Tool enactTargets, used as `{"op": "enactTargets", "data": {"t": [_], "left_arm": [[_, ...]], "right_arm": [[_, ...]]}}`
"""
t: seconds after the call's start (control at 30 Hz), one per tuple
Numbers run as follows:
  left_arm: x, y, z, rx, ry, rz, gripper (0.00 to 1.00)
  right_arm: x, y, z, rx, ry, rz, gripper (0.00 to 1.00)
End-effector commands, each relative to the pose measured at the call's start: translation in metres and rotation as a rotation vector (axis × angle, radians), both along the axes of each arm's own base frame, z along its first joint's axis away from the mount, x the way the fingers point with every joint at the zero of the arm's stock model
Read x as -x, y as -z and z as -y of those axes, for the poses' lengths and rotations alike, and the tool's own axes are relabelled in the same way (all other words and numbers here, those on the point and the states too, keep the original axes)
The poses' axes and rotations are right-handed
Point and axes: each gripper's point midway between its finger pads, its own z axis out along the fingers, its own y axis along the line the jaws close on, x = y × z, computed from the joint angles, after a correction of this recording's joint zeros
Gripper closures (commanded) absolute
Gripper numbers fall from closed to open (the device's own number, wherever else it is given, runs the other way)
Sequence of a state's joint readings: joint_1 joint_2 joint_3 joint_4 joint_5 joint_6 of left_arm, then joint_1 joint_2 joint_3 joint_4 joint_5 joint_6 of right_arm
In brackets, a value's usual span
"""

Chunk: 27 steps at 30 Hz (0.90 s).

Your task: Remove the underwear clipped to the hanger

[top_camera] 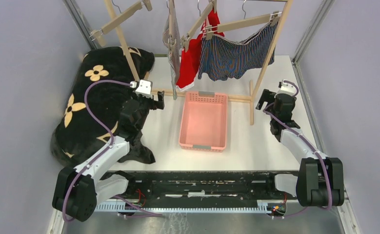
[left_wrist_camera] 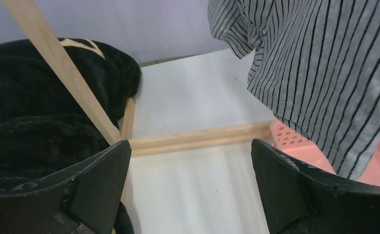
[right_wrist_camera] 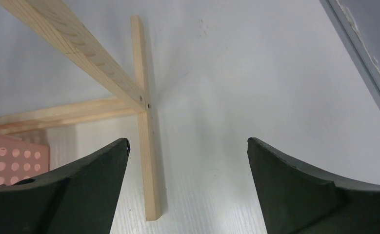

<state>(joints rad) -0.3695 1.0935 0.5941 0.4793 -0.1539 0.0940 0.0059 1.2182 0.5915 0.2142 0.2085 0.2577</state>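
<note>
Clips on a wooden hanger [top_camera: 241, 22] held the dark blue boxers [top_camera: 236, 57] by the waistband, spread wide at the right end of the wooden rack [top_camera: 267, 61] at the far side of the table [top_camera: 256, 144]. Just left of them the red briefs [top_camera: 191, 58] hung from a tilted hanger, a white band at their lower edge, and left again the grey-and-white striped briefs [top_camera: 172, 46] hung in a narrow fold. All three were off the table. A pink basket [top_camera: 203, 139] stood on the table beneath the garments, just in front of the rack's bottom rail. A black blanket [top_camera: 88, 109] with tan flowers lay heaped at the left, around the rack's left leg, with the left arm reaching over its near edge. The left gripper [left_wrist_camera: 190, 146] hovered by that leg, its fingers spread as wide as they went and nothing between them; in its wrist view the striped briefs hung close ahead at the upper right, apart from the fingers. The right gripper [right_wrist_camera: 188, 144] hovered near the foot of the rack's right leg, fingers likewise spread wide and holding nothing, with white table and the wooden foot beneath them.
</note>
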Motion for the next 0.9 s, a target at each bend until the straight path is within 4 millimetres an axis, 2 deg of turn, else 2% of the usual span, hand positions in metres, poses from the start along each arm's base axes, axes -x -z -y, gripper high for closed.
{"op": "enactTargets", "data": {"t": [0.0, 0.13, 0.27, 0.47, 0.87], "left_arm": [[0.004, -0.022, -0.005, 0.111, -0.057, 0.103, 0.01], [-0.002, -0.021, -0.007, 0.09, -0.095, 0.057, 0.01], [0.002, -0.016, 0.012, 0.036, 0.024, 0.011, 0.01], [0.005, -0.034, 0.013, 0.089, 0.026, 0.037, 0.01], [0.013, -0.149, 0.037, 0.169, 0.17, 0.164, 0.01]], "right_arm": [[-0.004, -0.02, 0.001, -0.004, 0.02, 0.062, 0.0], [-0.006, -0.018, -0.006, -0.019, -0.018, 0.036, 0.0], [-0.01, -0.009, -0.016, -0.028, -0.082, 0.004, 0.0], [-0.008, -0.009, -0.014, -0.023, -0.07, 0.003, 0.0], [-0.009, -0.008, -0.028, -0.051, -0.144, 0.007, 0.0]]}}
